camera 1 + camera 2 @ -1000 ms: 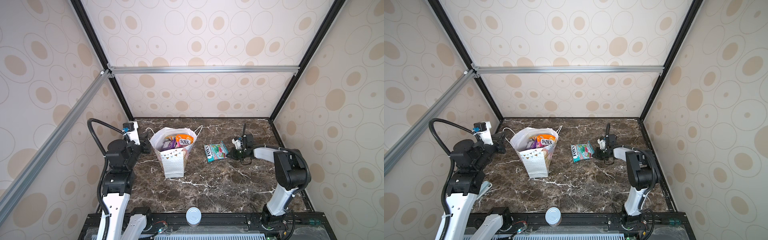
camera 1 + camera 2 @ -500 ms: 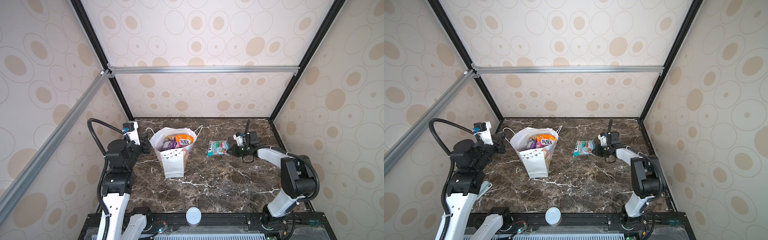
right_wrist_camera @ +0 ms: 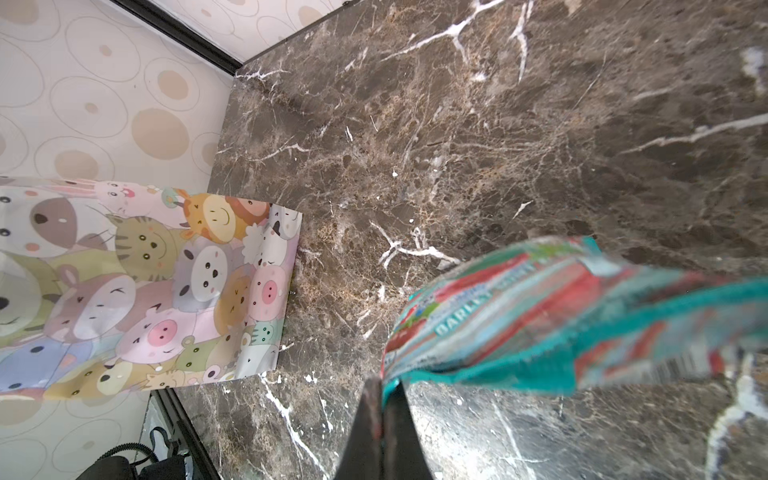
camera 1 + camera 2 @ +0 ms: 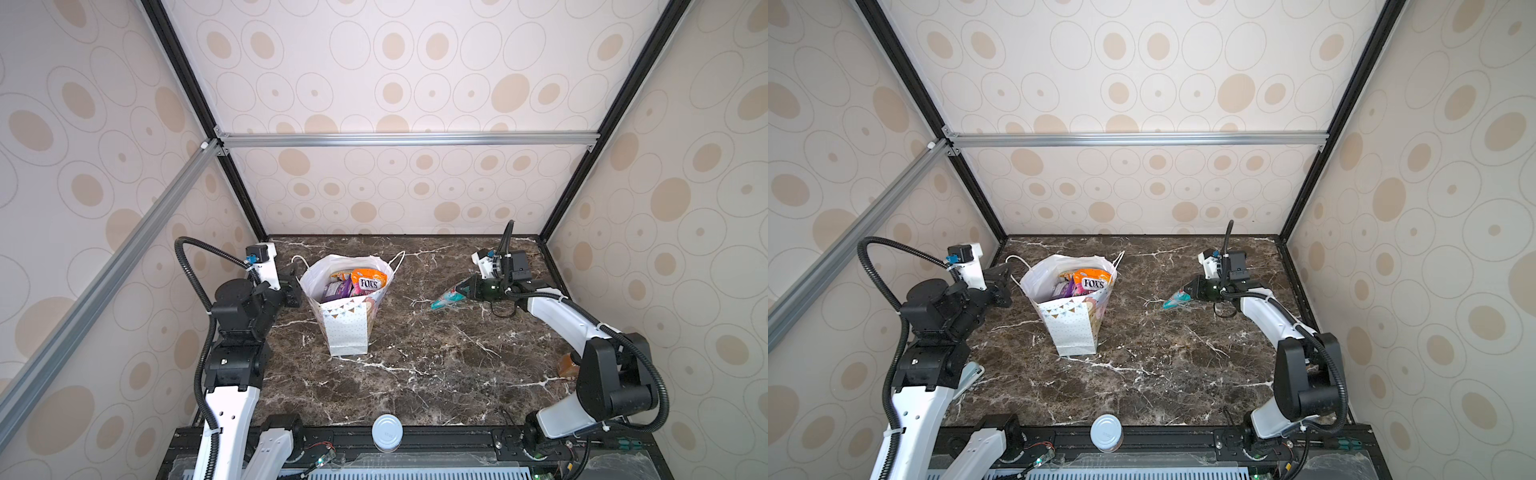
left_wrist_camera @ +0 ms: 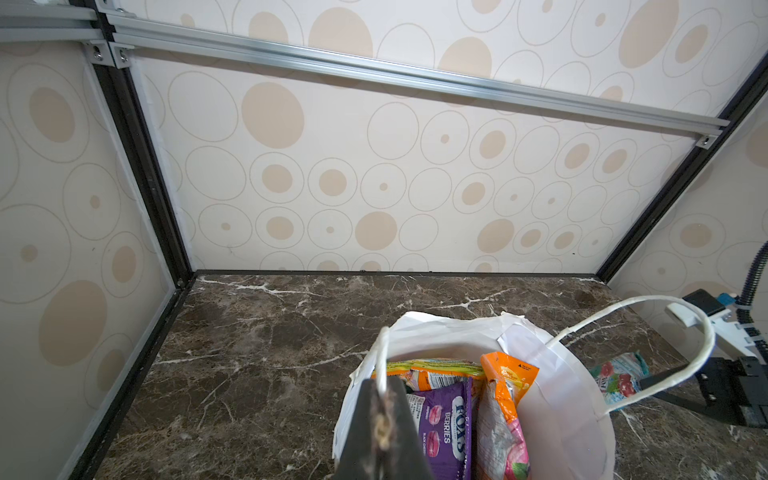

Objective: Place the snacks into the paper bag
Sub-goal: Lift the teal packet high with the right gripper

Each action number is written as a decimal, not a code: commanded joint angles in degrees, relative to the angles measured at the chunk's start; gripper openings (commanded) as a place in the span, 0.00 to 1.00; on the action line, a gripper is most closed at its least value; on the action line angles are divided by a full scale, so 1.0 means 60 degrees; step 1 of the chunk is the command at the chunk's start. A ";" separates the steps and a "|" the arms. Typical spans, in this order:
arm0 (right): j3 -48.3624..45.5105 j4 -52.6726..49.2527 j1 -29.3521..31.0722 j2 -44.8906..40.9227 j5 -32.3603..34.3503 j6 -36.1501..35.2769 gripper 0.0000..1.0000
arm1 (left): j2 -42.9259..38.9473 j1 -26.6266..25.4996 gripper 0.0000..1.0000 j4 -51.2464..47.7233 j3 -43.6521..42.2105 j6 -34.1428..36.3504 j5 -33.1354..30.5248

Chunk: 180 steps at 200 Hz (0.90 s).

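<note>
**Top views.**
- Paper bag (image 4: pixel 347 332), white, dotted, bunting print below the rim: upright on the dark marble worktop (image 4: pixel 415 374), left of centre, mouth open. It shows in both top views.
- Contents: orange packet (image 4: pixel 369 282) and purple packet (image 4: pixel 337 291), tops showing at the rim. More packets sit behind them, not told apart.
- Left end effector (image 4: pixel 293 286): at the bag's left rim. Jaws not legible here.
- Right end effector (image 4: pixel 460 289): right of centre, well apart from the bag, clamped on one end of a teal packet (image 4: pixel 445 299). The packet droops toward the worktop; whether its free end touches cannot be told.
- White cap (image 4: pixel 387 432): on the front rail.
- Amber-brown object (image 4: pixel 566 365): on the worktop beside the right arm's elbow.

**Left wrist view.**
- Left end effector (image 5: pixel 380 428): jaws closed on the bag's near handle cord (image 5: pixel 382 365).
- Purple and orange packets stand inside the bag.
- Teal packet is held beyond the bag.

**Right wrist view.**
- Right end effector (image 3: pixel 384 415): jaws closed, pinching the teal packet's edge. The packet is blurred.
- The bag's cartoon-animal side stands on the worktop, apart.
</note>
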 commanded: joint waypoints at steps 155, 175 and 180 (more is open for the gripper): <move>0.2884 -0.2080 0.1379 -0.1533 0.0737 -0.0857 0.00 | -0.0274 0.0088 0.00 0.0782 0.0219 0.0136 0.0047; 0.3243 -0.2266 0.1525 -0.1571 0.0841 -0.0926 0.00 | -0.0245 0.0089 0.00 0.0795 0.0227 0.0124 0.0070; 0.3358 -0.2318 0.1560 -0.1578 0.0867 -0.0957 0.00 | -0.0238 0.0082 0.00 0.0792 0.0221 0.0120 0.0086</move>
